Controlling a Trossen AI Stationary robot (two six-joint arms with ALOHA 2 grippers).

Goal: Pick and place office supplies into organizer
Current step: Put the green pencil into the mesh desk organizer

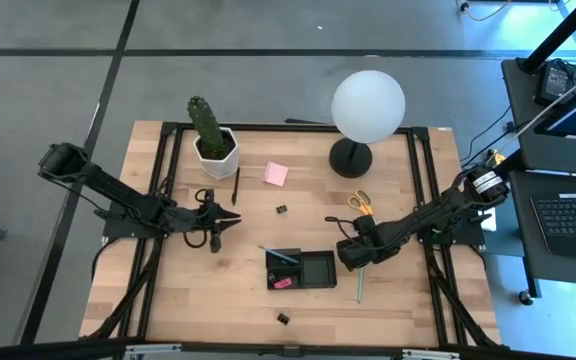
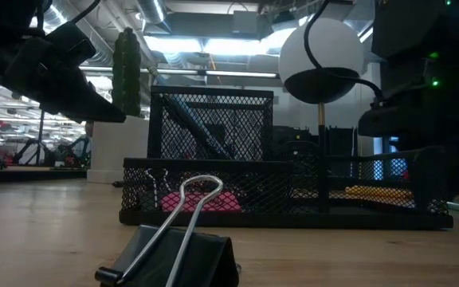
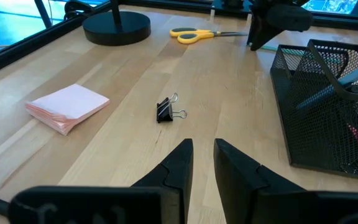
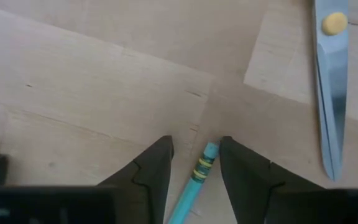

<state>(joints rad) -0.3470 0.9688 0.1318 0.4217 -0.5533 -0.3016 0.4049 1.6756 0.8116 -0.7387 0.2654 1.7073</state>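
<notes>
The black mesh organizer point(image 1: 301, 268) stands near the table's middle and holds a pen point(image 1: 280, 257) and a pink eraser point(image 1: 282, 283). My right gripper point(image 4: 196, 142) points down just right of it, open. Its fingers stand on either side of the eraser end of a green pencil point(image 4: 197, 174), which lies flat on the table. My left gripper point(image 3: 204, 144) hovers at the left, open by a narrow gap with nothing in it. Yellow-handled scissors point(image 1: 361, 203), a pink sticky pad point(image 1: 276, 174), a black pen point(image 1: 235, 186) and two binder clips point(image 1: 281, 209) point(image 1: 283, 318) lie loose.
A potted cactus point(image 1: 211, 130) stands at the far left. A white globe lamp point(image 1: 368, 100) on a round black base point(image 1: 350, 157) stands at the far right. The scissors' blades point(image 4: 329, 93) lie close beside my right gripper. Bare wood lies along the near edge.
</notes>
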